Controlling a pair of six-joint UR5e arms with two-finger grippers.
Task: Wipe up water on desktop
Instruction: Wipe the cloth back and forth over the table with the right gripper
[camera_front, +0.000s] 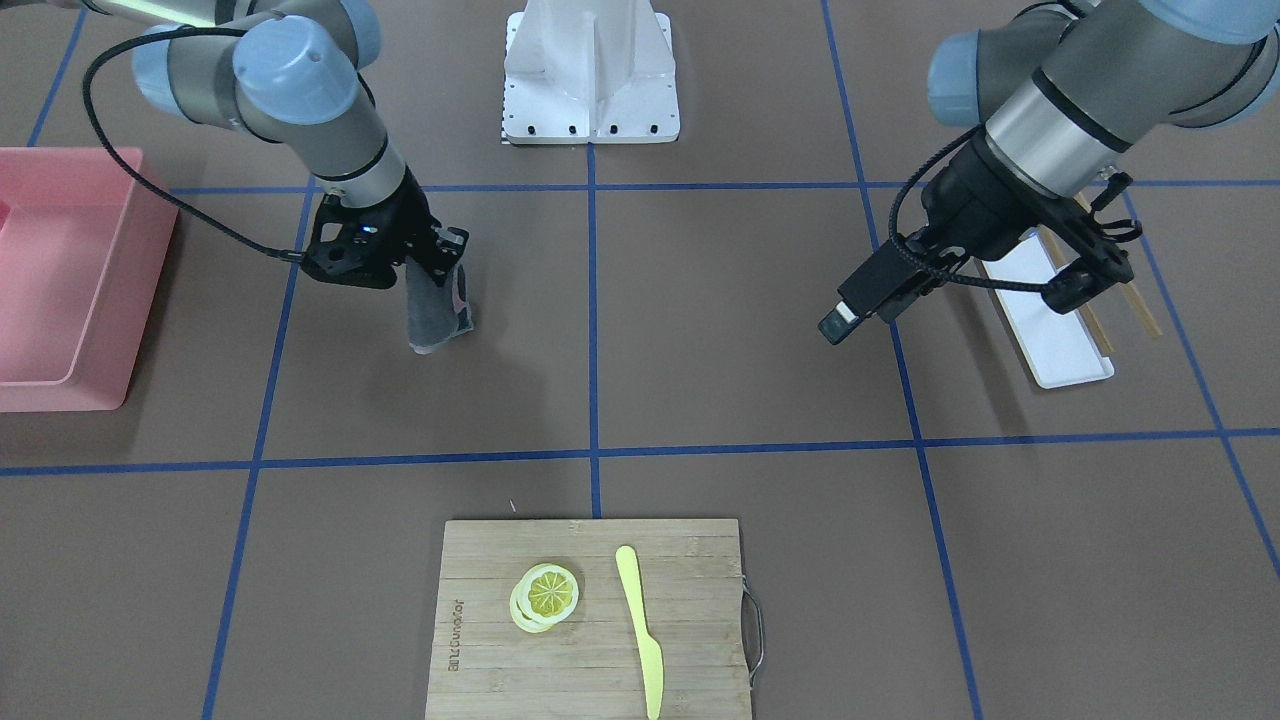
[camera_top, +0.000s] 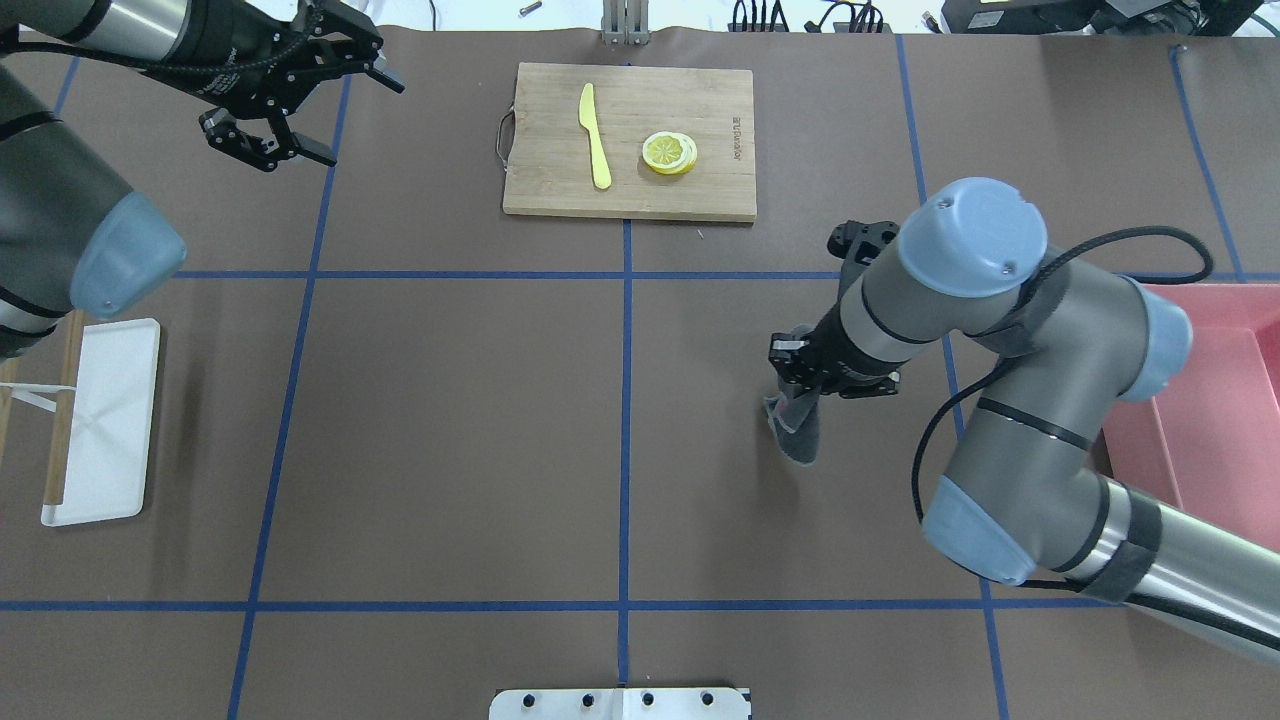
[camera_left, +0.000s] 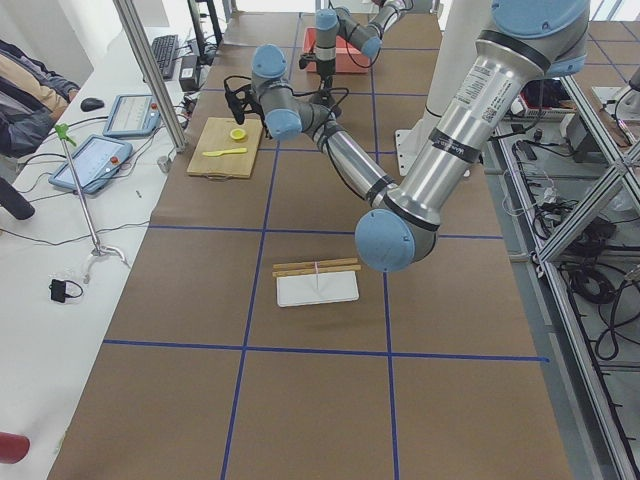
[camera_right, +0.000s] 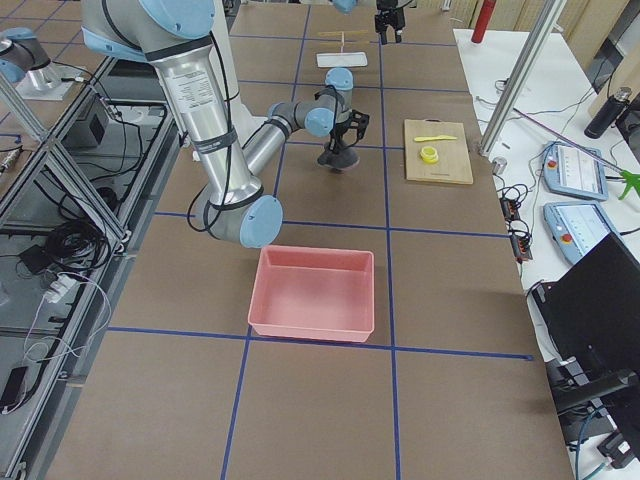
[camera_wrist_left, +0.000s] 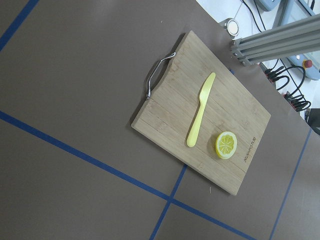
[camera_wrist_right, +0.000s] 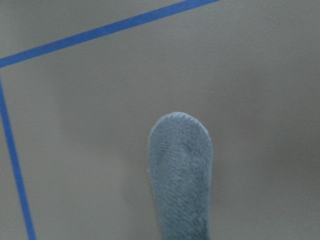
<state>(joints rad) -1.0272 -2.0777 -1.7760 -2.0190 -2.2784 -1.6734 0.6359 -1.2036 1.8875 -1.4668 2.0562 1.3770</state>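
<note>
R gripper (camera_front: 440, 262) clamped on grey cloth (camera_front: 436, 318), long axis hanging down, desktop (camera_front: 700, 330) just beneath; L gripper (camera_top: 362, 122) splayed, well apart.

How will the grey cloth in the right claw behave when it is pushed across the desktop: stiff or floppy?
Probably floppy: the grey cloth hangs folded below the right claw, its rounded end drooping toward the desktop. Likely light, since a pinch at the top carries it. Its fuzzy pile suggests it will drag rather than slide.
</note>
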